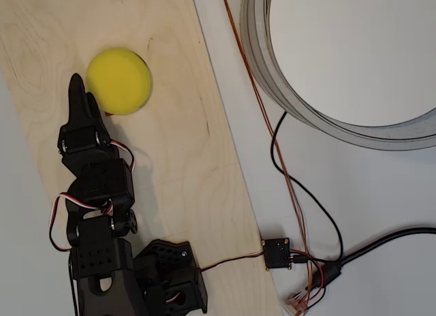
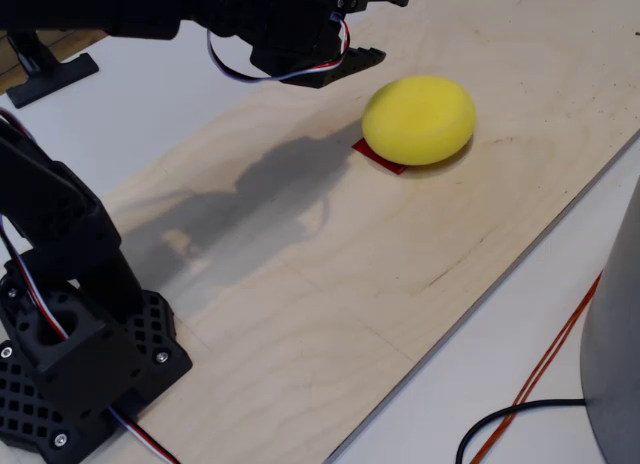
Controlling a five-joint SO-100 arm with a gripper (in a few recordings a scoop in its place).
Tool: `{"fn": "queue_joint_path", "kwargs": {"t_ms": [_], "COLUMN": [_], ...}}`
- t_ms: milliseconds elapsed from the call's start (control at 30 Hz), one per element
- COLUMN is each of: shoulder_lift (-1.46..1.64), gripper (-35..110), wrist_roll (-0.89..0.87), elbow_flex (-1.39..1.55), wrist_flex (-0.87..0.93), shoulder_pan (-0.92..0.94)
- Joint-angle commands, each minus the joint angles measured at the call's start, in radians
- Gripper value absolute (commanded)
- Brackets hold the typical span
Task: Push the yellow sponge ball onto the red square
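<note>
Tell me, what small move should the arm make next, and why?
Probably just back off: the yellow sponge ball already covers most of the red square, only a corner peeking out. The gripper hangs beside the ball, jaws apart, holding nothing.

A pale wooden board (image 1: 197,159) lies slantwise on a white table (image 1: 381,193), its grain showing in both views. On the table to the right of the board in the overhead view stands a large round grey drum (image 1: 272,71) with a white inside. A thin orange wire (image 1: 262,105) runs down past its wall, crossed by a black cable (image 1: 306,193). Both lead toward a small black circuit board (image 1: 276,253) just beside the wooden board's edge. A thicker black cable (image 1: 388,238) comes in from the right edge.
</note>
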State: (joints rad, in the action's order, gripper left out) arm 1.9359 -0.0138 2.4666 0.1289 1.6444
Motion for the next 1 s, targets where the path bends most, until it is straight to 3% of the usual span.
{"fn": "queue_joint_path", "kwargs": {"t_ms": [0, 367, 967], "shoulder_lift": [0.023, -0.152, -0.575], "gripper": [19, 19, 19], "wrist_roll": [0.034, 0.132, -0.040], "elbow_flex": [-0.061, -0.285, -0.646], "wrist_flex": [-0.035, -0.087, -0.086], "shoulder_pan": [0.028, 0.081, 0.100]}}
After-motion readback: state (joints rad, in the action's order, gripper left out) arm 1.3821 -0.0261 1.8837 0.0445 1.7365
